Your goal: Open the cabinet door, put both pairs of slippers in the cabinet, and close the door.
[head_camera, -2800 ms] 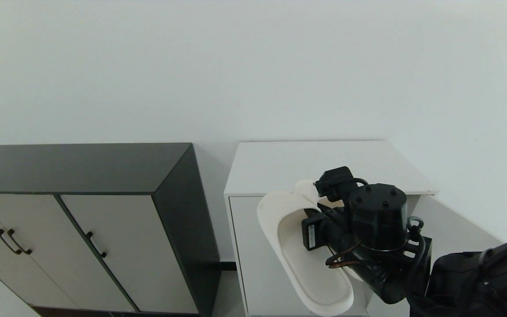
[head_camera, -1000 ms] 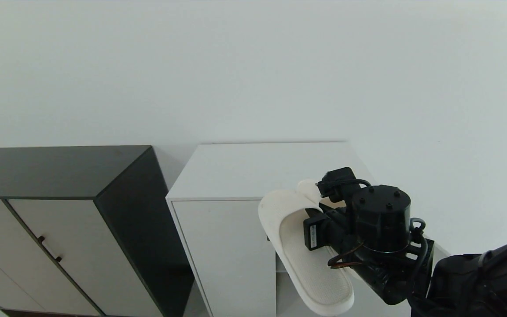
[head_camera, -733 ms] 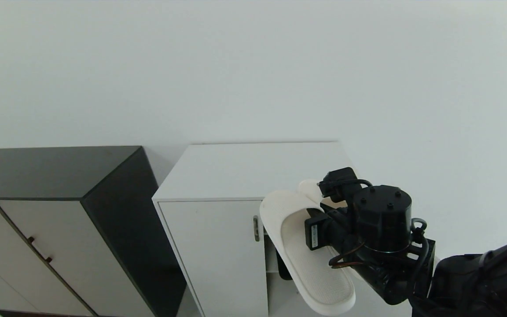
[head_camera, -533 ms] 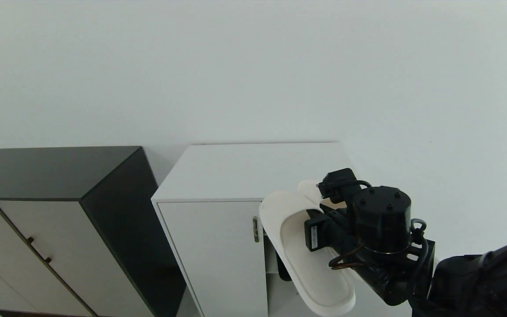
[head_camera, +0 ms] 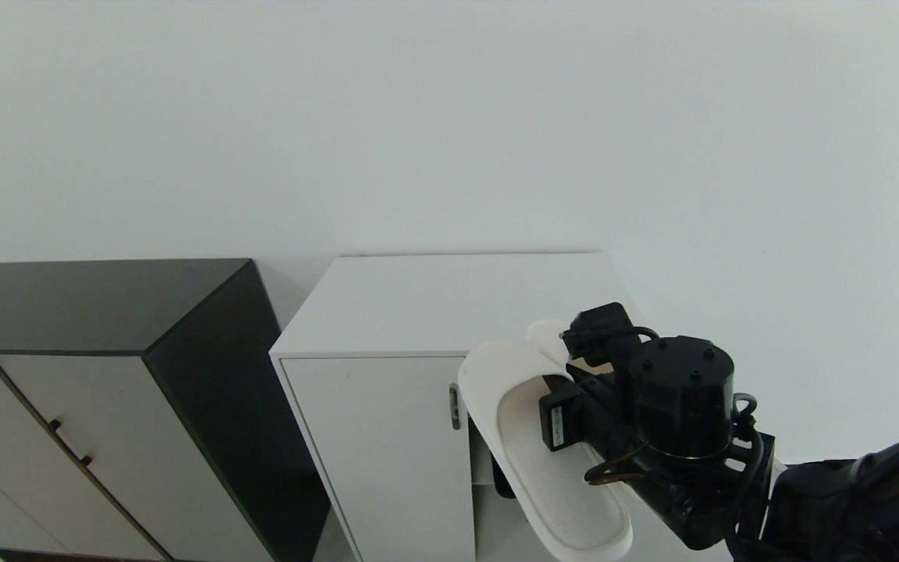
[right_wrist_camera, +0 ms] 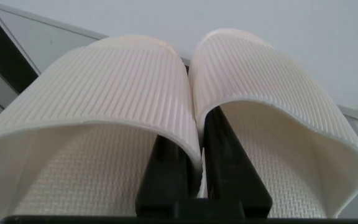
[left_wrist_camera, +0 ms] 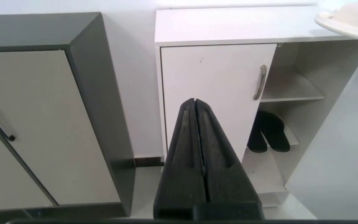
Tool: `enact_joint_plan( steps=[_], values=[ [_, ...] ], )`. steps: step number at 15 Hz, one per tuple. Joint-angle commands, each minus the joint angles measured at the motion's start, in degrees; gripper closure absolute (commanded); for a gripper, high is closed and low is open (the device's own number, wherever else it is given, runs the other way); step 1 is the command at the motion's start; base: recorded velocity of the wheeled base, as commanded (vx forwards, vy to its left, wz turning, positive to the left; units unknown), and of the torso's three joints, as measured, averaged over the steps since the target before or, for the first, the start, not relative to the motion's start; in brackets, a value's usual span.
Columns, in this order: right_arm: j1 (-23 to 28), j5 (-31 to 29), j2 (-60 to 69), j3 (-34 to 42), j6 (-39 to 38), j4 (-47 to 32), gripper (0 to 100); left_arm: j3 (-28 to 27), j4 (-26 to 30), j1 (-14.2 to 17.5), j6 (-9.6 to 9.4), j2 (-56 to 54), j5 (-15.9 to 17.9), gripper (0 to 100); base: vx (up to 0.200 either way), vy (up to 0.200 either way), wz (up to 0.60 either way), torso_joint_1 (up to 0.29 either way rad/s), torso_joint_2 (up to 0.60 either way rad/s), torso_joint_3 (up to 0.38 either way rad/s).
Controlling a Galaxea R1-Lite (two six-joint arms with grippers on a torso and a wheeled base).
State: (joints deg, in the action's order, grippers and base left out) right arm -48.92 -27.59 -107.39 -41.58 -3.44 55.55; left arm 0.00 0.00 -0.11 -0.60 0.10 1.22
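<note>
R gripper (right_wrist_camera: pixel 199 171) was clamped on the pair of cream ribbed foam slippers (head_camera: pixel 555 484). Its fingers ran up under the two straps and pinched the inner walls together. The pair hung strap-ends fwd, heels toward the robot, just in front of the white two-door cabinet (head_camera: pixel 449 297) at its open right half, not yet inside. L gripper (left_wrist_camera: pixel 196 149) was closed on nothing, held back and facing the cabinet's shut left door (left_wrist_camera: pixel 213 93).

Step in hand, as I read it: carry the pair into the open side. A pair of black slippers (left_wrist_camera: pixel 269 130) already lay on the lower shelf, so the white upper shelf (left_wrist_camera: pixel 294 90) looked like the free spot.

To do it well:
- Centre the pair on the opening and keep off the slim metal door handle (left_wrist_camera: pixel 261 82).
- Go in strap-ends first, then level out so the soles land flat.
- Set it down fully on the shelf before letting go.
- Back straight out so the fingers slide from under the straps w/o dragging the pair along.
- Move slowly. The grip is only on soft foam walls, so the pair could prob. swing or slip.
</note>
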Motion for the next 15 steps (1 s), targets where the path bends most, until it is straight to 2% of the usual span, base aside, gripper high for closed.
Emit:
enact_joint_plan(
  steps=[1,11,15],
  values=[
    [0.2,0.0,-0.5,1.0,0.7,1.4,100,0.0,0.0,0.0,-0.02,0.1,0.0,100,0.000,0.000,0.00,0.000,0.00,0.000],
    [0.2,0.0,-0.8,2.6,2.3,3.5,100,0.0,0.0,0.0,-0.02,0.1,0.0,100,0.000,0.000,0.00,0.000,0.00,0.000],
    [0.2,0.0,-0.8,2.6,2.3,3.5,100,0.0,0.0,0.0,-0.02,0.1,0.0,100,0.000,0.000,0.00,-0.133,0.31,0.176]
  ],
)
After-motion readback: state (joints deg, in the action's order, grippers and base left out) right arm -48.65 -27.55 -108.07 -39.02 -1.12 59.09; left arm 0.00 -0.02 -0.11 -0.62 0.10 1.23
